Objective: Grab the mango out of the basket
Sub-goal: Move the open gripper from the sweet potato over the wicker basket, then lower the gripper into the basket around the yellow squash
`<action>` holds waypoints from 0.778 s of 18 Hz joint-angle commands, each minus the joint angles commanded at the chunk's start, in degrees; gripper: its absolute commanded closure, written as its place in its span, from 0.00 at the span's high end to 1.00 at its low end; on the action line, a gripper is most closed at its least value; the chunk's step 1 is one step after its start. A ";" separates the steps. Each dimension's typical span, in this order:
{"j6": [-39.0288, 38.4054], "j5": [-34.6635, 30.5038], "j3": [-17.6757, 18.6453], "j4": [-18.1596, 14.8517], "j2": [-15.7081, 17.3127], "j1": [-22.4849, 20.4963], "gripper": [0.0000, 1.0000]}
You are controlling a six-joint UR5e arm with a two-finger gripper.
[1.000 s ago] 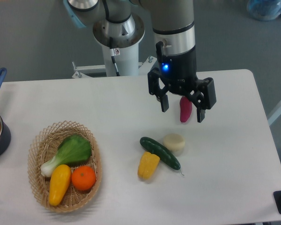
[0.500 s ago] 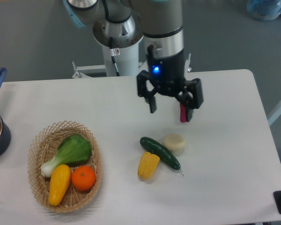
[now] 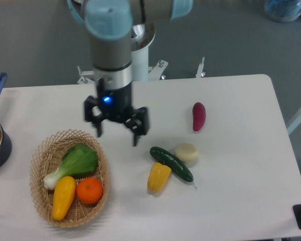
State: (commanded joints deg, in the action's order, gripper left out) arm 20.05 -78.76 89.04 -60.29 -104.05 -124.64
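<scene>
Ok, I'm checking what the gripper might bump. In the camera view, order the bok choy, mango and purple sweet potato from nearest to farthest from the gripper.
From the gripper:
1. Bok choy, below-left, in the basket.
2. Mango, basket's front.
3. Purple sweet potato, far right.

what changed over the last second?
The pincer swept left across the table, from above the purple sweet potato to just beyond the upper right rim of the basket. Its jaws are open and empty; nothing was gripped or released. The mango, orange and bok choy lie in the basket as before; cucumber and the other table items unmoved.
</scene>
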 joint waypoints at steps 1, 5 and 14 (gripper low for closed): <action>-1.23 0.70 -0.87 0.70 -1.40 1.31 1.00; -8.53 0.71 -3.95 4.56 -7.82 4.22 1.00; -7.84 0.53 -3.78 10.55 -15.74 7.39 1.00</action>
State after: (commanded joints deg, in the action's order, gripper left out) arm 12.22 -78.22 85.25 -49.75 -119.79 -117.25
